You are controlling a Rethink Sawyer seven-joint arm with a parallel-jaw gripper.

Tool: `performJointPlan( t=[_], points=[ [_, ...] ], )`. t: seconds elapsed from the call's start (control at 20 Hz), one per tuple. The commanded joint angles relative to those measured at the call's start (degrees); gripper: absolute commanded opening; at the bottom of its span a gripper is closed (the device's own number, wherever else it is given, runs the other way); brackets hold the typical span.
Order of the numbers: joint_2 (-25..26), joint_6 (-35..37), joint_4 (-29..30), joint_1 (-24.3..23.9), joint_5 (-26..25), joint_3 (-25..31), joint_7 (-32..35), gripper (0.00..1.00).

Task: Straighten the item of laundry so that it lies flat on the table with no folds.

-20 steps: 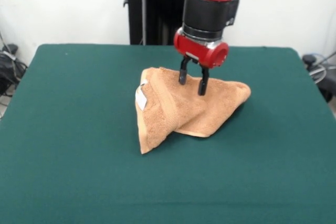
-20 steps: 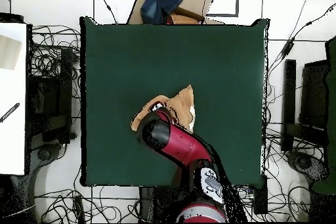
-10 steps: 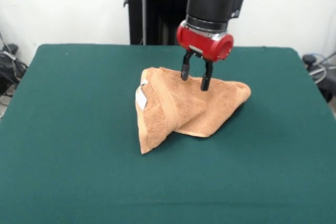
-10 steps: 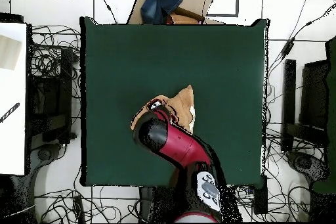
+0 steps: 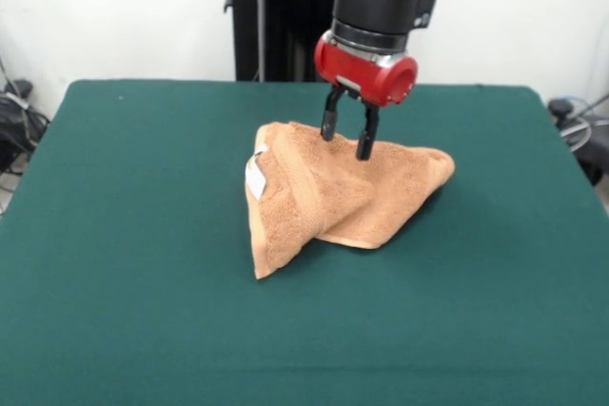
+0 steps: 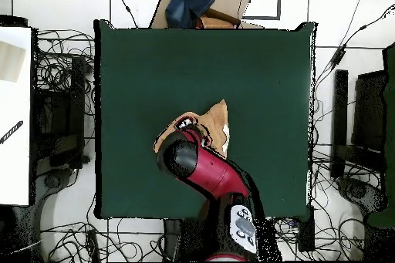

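The item of laundry (image 5: 328,195), an orange-tan towel, lies folded over itself in a rough triangle near the middle of the green table (image 5: 124,263). A white label (image 5: 255,178) shows at its left edge. My gripper (image 5: 344,140) hangs just above the towel's upper middle, open, with nothing between its black fingers. In the overhead view the arm covers most of the towel (image 6: 216,121), and the gripper is hidden under the arm.
A cardboard box with blue cloth (image 6: 197,5) sits beyond the table's far edge in the overhead view. Cables lie on the floor around the table. A white surface (image 6: 14,113) stands at the left.
The gripper rose off the towel between the earliest frame and half a second ago, then shifted slightly left in the front view. The towel has not moved.
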Motion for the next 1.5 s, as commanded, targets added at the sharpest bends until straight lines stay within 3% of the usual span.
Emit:
performJointPlan(
  t=[0.05, 0.8, 1.5],
  points=[
    [1.41, 1.50, 0.79, 1.99, 4.06, -0.57, 14.10, 1.00],
    [4.89, -6.44, 2.58, 3.72, 6.55, 2.95, 17.69, 1.00],
    [4.09, -4.06, 2.89, 7.45, 9.69, 0.68, 16.53, 1.00]
  ],
)
